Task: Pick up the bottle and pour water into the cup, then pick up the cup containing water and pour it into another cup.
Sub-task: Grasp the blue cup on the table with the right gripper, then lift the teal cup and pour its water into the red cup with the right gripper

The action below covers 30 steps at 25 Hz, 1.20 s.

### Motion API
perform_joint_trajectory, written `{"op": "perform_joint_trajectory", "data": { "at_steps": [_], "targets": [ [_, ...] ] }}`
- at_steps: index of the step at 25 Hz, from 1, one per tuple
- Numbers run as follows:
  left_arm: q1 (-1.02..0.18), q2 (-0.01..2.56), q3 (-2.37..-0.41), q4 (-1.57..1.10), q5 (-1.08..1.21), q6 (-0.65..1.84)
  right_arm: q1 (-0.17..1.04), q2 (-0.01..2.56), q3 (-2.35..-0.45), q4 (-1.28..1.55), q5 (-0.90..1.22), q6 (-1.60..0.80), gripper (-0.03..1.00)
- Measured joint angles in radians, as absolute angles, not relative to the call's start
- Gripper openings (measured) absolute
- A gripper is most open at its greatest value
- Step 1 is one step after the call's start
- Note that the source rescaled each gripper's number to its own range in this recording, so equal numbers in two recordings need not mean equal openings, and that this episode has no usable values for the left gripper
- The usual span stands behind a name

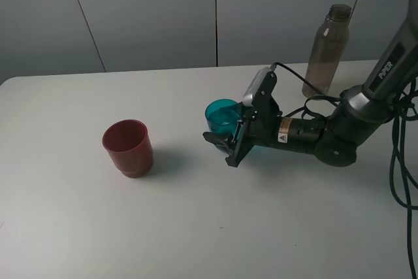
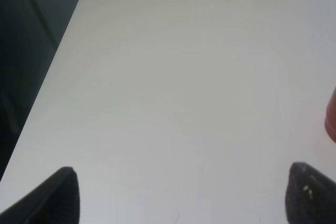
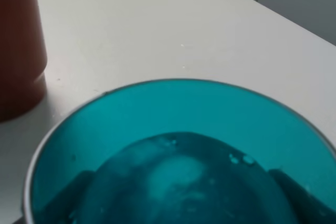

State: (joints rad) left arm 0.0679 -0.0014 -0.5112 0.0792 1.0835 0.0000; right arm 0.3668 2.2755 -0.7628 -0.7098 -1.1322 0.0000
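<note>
My right tool is closed on the teal cup, which stands upright on the white tabletop just right of the middle of the high view. One finger lies along the cup's near side; the other is hidden behind it. In the right wrist view the teal cup fills the lower half of the frame. My fingers show as dark shapes through its translucent wall at both lower corners, and small bubbles sit inside it.

The arm comes in from the right edge of the high view, and "PIPER" reads in white letters along its dark upper link. A small yellow-and-white label sits on the wrist, too small to read.

The red cup stands upright left of centre, well apart from the teal cup. The bottle, uncapped and upright, stands in the upper right, behind the arm.

My left tool is open, its two dark fingertips at the lower corners of its wrist view over bare tabletop. A sliver of the red cup shows at the right edge.
</note>
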Motion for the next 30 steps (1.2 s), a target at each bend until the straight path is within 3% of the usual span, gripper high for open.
{"op": "perform_joint_trajectory", "data": {
  "at_steps": [17, 30],
  "targets": [
    [0.068, -0.001, -0.511, 0.079, 1.083, 0.000, 0.367, 2.271, -0.763, -0.712, -1.129, 0.000, 0.03],
    [0.068, -0.001, -0.511, 0.079, 1.083, 0.000, 0.367, 2.123, -0.770, -0.719, -1.055, 0.081, 0.03]
  ]
}}
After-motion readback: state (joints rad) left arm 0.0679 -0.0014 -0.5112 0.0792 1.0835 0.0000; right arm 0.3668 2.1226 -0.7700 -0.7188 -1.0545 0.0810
